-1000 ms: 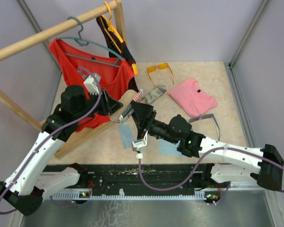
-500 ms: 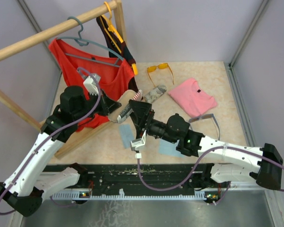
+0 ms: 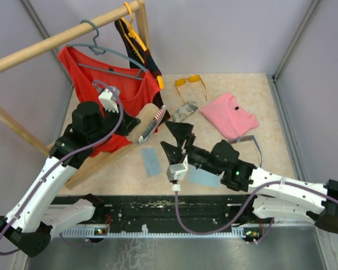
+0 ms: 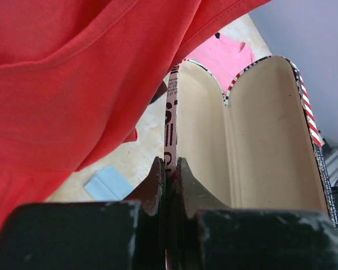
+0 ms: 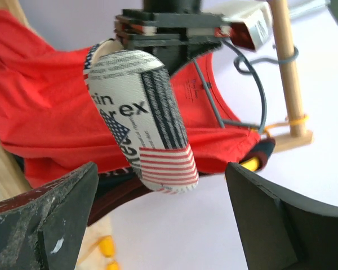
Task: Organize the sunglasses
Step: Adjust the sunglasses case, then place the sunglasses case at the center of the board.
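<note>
While the left pincer (image 4: 170, 166) is clamped tight on the thin edge of the open glasses case (image 4: 253, 129), no sunglasses are inside it yet. The soft inside of the case is bare. So I think the job has only just begun. A case is open and ready, and that is all that is done.

Both pairs lie on the table (image 3: 270, 95). The orange sunglasses (image 3: 190, 83) lie well past the right pincer (image 3: 168, 136), out in front of it and far off. The grey-lilac sunglasses (image 3: 247, 138) lie behind that pincer, just beside its own arm. A second case (image 3: 184, 111) lies shut on the table, a little way in front of the right pincer. I guess each pair must be picked up, put in a case, and the case closed. All of that is left to do.

The left arm reaches up and forward from its base. It holds the case up in the air, right in front of the hanging red shirt (image 3: 124, 93). The open side of the case faces back toward that arm's wrist.

The right arm stretches high and long above the table, reaching toward the left. Its pincer points at the case. Its two fingers are wide apart and hold nothing. The case is close in front of them, but they do not touch it.
</note>
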### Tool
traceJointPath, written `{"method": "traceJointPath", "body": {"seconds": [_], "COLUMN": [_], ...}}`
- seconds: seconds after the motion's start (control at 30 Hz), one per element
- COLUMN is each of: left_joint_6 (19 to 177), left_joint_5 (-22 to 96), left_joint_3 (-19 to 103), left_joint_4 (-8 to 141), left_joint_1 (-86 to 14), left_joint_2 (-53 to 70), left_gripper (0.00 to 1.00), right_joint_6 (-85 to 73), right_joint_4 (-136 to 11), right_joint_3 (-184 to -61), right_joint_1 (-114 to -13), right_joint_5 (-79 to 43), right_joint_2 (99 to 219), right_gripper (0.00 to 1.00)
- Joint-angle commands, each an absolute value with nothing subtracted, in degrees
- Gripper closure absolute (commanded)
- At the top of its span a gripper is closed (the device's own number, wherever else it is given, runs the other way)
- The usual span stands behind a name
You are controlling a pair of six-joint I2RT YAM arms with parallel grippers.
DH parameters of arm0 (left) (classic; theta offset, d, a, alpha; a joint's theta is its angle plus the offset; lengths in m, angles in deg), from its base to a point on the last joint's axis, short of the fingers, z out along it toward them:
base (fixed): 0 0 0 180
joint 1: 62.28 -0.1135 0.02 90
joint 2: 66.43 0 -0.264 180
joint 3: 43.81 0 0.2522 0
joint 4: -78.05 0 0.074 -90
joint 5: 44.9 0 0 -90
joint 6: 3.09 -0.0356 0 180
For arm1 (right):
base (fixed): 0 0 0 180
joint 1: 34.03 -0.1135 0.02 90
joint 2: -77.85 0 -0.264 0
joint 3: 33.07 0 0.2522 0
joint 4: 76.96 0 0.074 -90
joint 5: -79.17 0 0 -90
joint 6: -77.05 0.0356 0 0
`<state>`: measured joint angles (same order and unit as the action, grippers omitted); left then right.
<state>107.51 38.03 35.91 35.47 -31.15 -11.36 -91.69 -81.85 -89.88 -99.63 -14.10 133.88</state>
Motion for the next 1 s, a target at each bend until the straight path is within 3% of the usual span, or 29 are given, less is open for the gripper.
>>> {"method": "traceJointPath", "body": {"seconds": [0.0, 0.2, 0.37, 0.53, 0.77, 0.97], "left_joint_6": [100.73, 94.5, 90.54, 82.56, 71.63, 61.36], "left_joint_5": [38.96, 45.72, 51.68, 53.45, 53.14, 45.88], "left_joint_3": [35.68, 34.09, 33.85, 32.81, 25.41, 18.97], "left_joint_4": [41.13, 44.74, 48.38, 52.99, 68.71, 81.1], "left_joint_1": [-30.42, -23.2, -15.07, -11.91, -10.86, -10.86], "left_joint_2": [-12.27, -9.9, -5.31, -0.67, 0.34, 1.58], "left_gripper": [1.0, 1.0, 1.0, 1.0, 1.0, 1.0], "right_joint_6": [-66.66, -32.19, -10.22, 7.18, 12.05, 12.87], "right_joint_4": [-87.56, -68.39, -49.07, -42.23, -39.01, -43.84], "right_joint_3": [-87.32, -89.36, -91.79, -89.08, -87.4, -83.51], "right_joint_1": [-100.4, -100.46, -99.39, -87.6, -65.92, -61.29], "right_joint_5": [-8.6, 8.26, 23.43, 17.31, -2.71, -9.22], "right_joint_2": [125.18, 118.83, 118.2, 112.47, 114.79, 113.41], "right_gripper": [0.07, 0.07, 0.02, 0.03, 0.03, 0.03]}}
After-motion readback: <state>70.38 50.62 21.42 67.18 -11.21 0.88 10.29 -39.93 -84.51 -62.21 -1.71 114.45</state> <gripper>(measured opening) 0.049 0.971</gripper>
